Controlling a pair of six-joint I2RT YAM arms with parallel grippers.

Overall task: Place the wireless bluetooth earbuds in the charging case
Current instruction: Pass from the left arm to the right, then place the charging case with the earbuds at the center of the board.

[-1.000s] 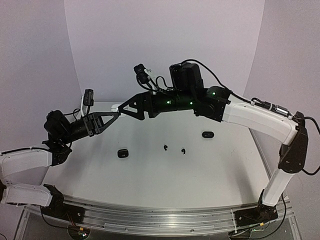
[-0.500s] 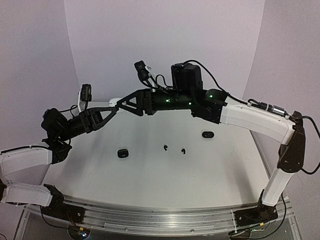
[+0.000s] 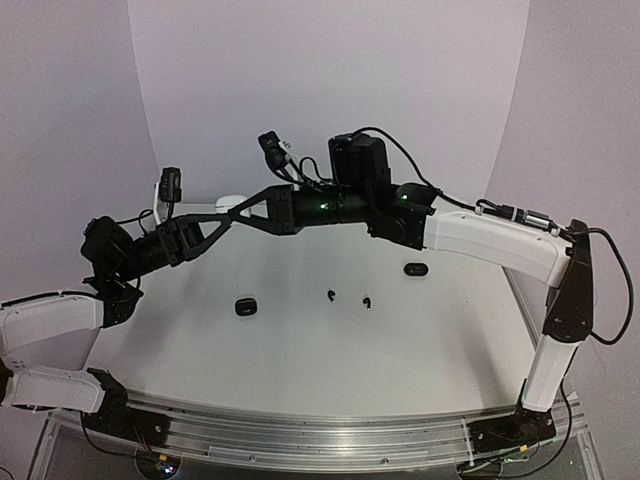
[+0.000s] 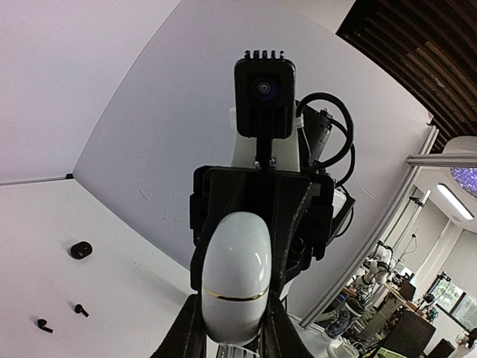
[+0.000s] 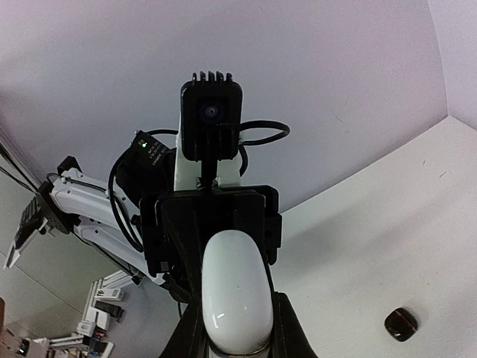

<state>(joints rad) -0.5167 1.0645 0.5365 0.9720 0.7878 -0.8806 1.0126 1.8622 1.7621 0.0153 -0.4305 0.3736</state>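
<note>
So the left gripper (image 3: 222, 214) pinches one end of the white case (image 4: 236, 276) up in the air over the back of the table (image 3: 300, 360), and the right gripper (image 3: 250, 207) hugs the other end, fingers snug on both sides. Down on the table: a black case (image 3: 243, 306), two black earbuds (image 3: 331, 294) near each other, then another black case (image 3: 415, 268).

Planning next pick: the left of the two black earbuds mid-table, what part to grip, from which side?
For the left earbud, likely the stem, pinched across its thin width, coming straight down from above. It lies low on the table, well apart from the right earbud, leaving room either side. Stem direction is too small to read.
</note>
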